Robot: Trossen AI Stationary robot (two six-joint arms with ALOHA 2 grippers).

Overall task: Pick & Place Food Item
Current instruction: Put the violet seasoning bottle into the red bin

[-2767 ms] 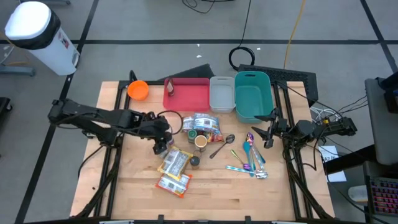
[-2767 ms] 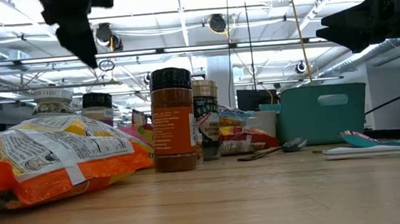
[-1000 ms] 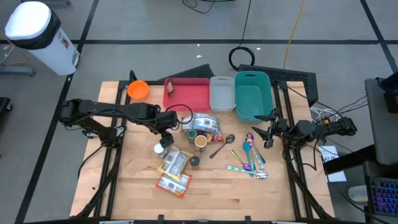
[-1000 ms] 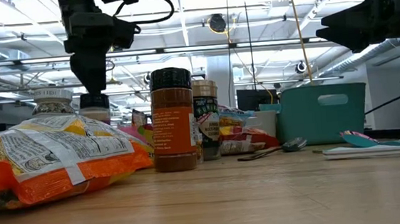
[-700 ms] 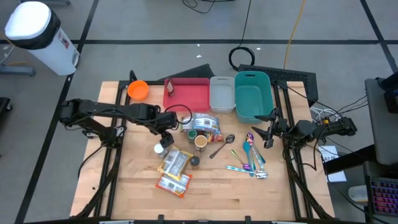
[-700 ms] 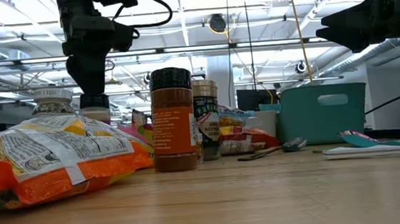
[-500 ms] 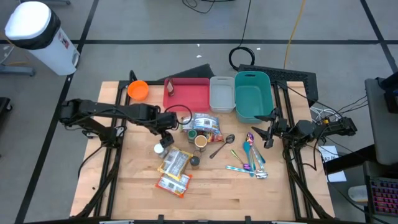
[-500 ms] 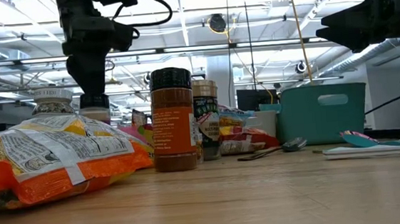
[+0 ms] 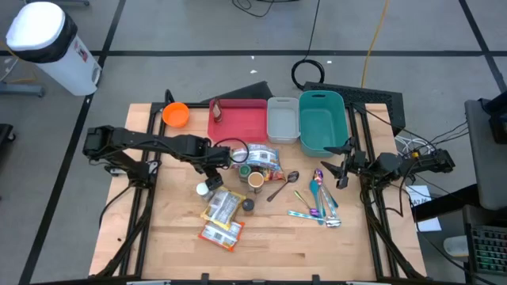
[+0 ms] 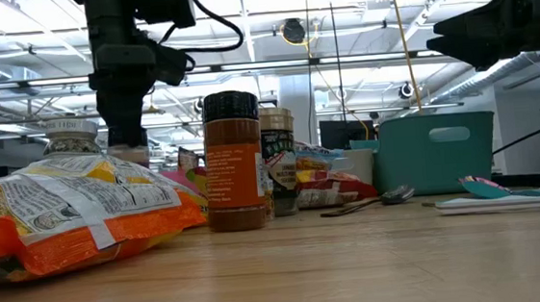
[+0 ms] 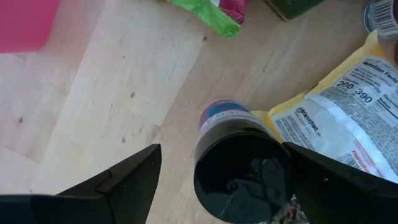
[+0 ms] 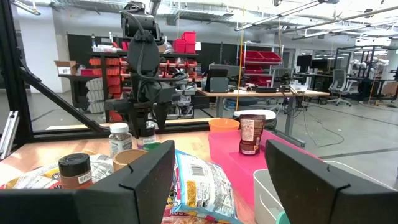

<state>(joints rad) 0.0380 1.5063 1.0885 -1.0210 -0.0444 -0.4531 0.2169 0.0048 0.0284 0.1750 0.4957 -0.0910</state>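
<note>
The left hand (image 11: 219, 186) hangs released, fingers either side of the black-lidded jar (image 11: 239, 163), not touching.

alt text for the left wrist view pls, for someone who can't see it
Seen from directly above, a black-lidded jar stands on the wooden table between the left gripper's two open dark fingers. A yellow-edged snack bag lies beside it, with a pink tray corner and green packaging farther off.

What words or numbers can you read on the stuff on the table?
"Nutrition Fac…" on the yellow snack bag, cut off at the edge.
"200" and "390" on the same bag.
A brand-like word on that bag is too blurred to read.
Labels on the brown spice jar and the orange bag are too small to read.
</note>
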